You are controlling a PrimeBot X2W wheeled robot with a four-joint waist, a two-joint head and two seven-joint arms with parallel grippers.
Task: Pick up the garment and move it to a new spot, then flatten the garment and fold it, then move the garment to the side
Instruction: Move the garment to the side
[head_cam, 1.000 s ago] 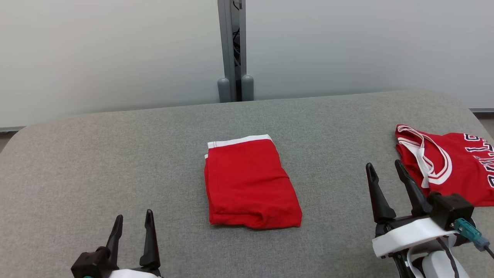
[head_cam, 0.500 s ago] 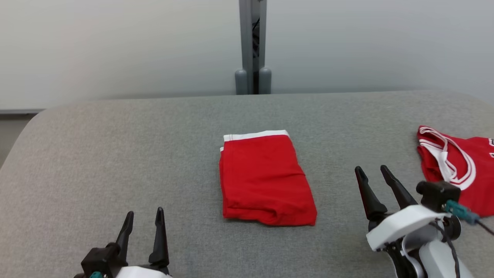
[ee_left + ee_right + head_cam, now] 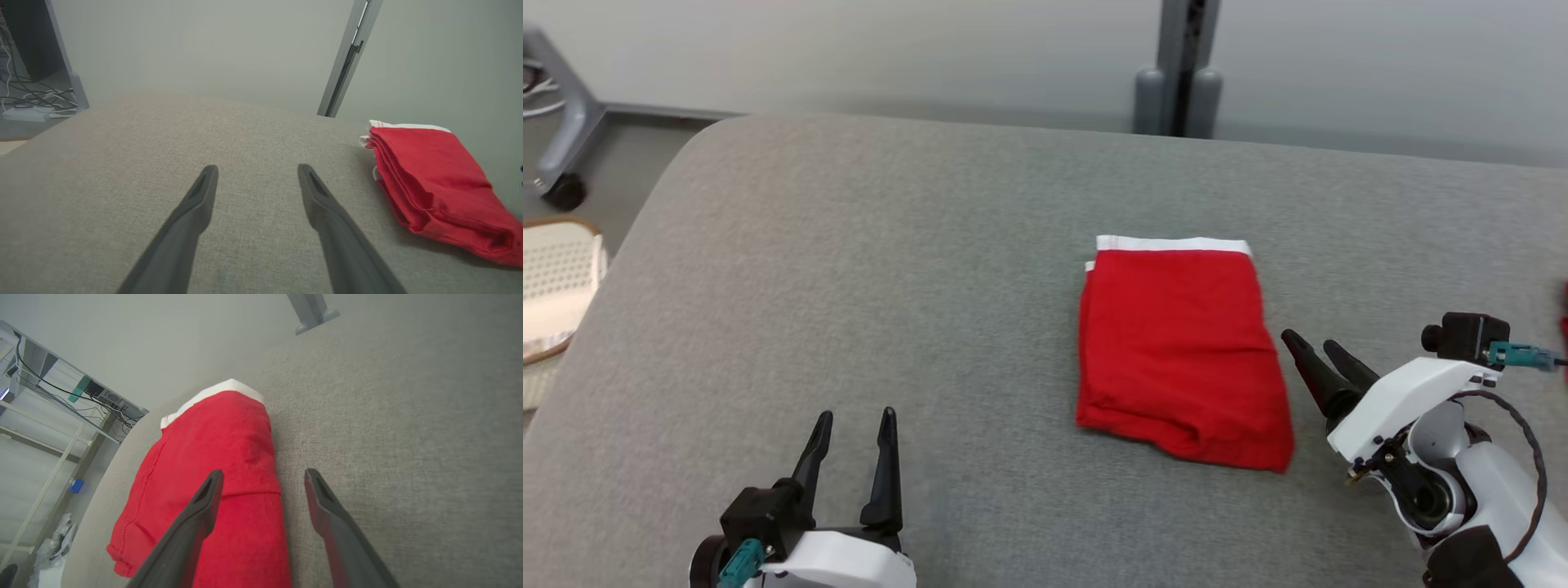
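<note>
The folded red garment (image 3: 1180, 351) lay flat on the grey counter (image 3: 890, 269), right of centre, its white band at the far edge. The right pincer (image 3: 1307, 339) stood wide and empty just beside the garment's right edge. The left pincer (image 3: 858, 413), also wide and empty, hovered well apart at the near left.

The folded garment (image 3: 1184, 351) lies on the table (image 3: 849, 245), right of its middle, its band end toward the far side. An upright post (image 3: 1180, 65) stands behind the table there. The right gripper (image 3: 1308, 339) sits just beside the garment's right edge, the left gripper (image 3: 856, 413) well apart at the near left — and a basket (image 3: 556, 286) lies beyond the table's left end.
</note>
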